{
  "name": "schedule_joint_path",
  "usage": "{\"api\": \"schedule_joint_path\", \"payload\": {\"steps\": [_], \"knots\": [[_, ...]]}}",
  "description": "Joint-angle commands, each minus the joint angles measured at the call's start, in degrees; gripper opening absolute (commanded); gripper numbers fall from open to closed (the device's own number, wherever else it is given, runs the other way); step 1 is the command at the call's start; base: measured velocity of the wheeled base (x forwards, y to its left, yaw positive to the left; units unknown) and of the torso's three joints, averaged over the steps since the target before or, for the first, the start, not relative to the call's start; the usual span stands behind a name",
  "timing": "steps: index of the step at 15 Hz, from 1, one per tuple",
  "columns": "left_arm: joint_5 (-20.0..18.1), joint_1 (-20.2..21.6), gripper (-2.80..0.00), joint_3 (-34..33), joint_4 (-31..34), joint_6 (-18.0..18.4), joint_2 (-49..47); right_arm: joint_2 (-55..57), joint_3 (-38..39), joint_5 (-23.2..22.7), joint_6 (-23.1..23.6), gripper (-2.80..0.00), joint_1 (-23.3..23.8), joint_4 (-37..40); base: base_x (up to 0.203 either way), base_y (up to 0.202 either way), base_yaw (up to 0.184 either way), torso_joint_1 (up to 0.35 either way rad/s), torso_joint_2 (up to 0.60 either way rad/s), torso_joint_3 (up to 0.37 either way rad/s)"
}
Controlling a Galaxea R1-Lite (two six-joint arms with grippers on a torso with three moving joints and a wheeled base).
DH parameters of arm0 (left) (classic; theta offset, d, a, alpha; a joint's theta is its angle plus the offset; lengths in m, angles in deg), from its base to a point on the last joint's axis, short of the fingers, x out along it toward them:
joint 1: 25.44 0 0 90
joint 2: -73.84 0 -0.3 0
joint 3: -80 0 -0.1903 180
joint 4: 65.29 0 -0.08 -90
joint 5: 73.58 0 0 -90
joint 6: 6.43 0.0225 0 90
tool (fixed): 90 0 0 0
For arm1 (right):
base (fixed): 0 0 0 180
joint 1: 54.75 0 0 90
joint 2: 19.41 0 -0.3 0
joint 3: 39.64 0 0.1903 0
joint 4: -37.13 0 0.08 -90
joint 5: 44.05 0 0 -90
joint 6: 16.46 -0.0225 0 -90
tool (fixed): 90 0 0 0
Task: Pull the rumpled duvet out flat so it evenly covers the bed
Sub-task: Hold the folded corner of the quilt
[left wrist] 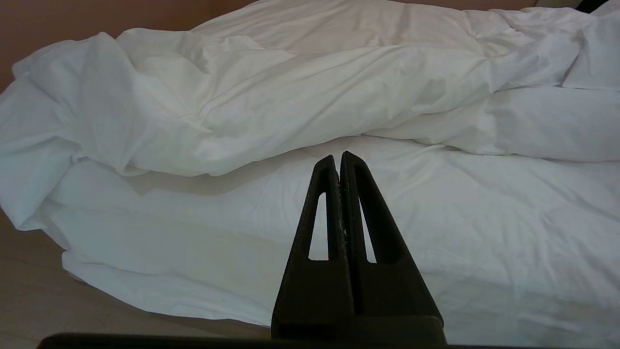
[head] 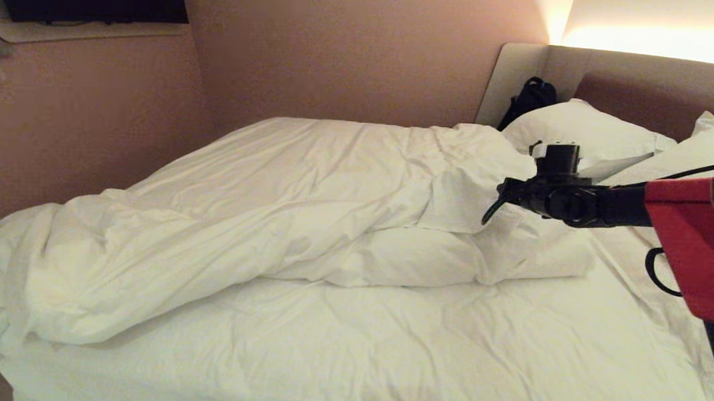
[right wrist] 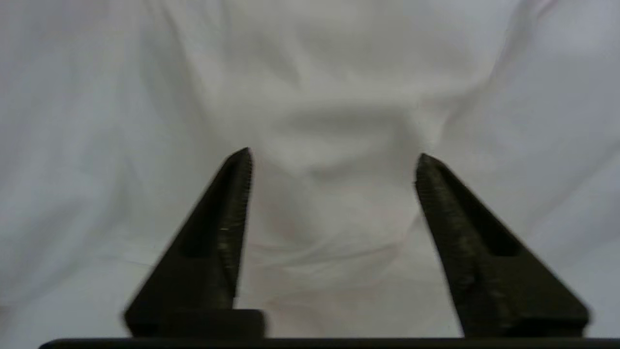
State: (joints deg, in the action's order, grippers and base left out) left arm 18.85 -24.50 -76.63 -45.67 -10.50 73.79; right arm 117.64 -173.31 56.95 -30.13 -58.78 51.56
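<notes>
Left pincer (left wrist: 340, 160) fully closed, nothing in it, low at the bed (head: 350, 357) edge; out of head view. Duvet (head: 260, 202) bunched in a ridge across mid-bed, left end spilling off the side. Right pincer (right wrist: 334, 165) spread wide over white fabric, gripping nothing; in head view a fingertip shows at left end of wrist.

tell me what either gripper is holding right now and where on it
Nothing. The right gripper is open over the duvet; the left gripper is shut on nothing.
</notes>
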Motion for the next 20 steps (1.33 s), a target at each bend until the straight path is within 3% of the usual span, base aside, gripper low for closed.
{"api": "schedule_joint_path", "payload": {"steps": [1, 5, 10, 20], "knots": [[0.04, 0.03, -2.8, 0.0, -0.04, -0.06, -0.04, 3.83, -0.7, -0.01, 0.49, 0.0, 0.05, -0.03, 0.0, 0.0, 0.0, 0.0, 0.0, 0.0], [0.04, 0.03, -2.8, 0.0, -0.1, -0.06, -0.04, 4.72, -0.61, 0.27, 1.01, 0.0, -0.01, -1.55, 0.0, 0.0, 0.0, 0.0, 0.0, 0.0], [0.04, 0.03, -2.8, 0.0, -0.1, -0.06, -0.04, 5.67, -0.61, 3.94, 2.16, 0.0, -0.02, -2.26, 0.0, 0.0, 0.0, 0.0, 0.0, 0.0], [0.04, 0.03, -2.8, 0.0, -0.1, -0.06, -0.04, 11.54, -0.7, 1.27, 1.02, 0.0, -0.2, -13.23, 0.0, 0.0, 0.0, 0.0, 0.0, 0.0]]}}
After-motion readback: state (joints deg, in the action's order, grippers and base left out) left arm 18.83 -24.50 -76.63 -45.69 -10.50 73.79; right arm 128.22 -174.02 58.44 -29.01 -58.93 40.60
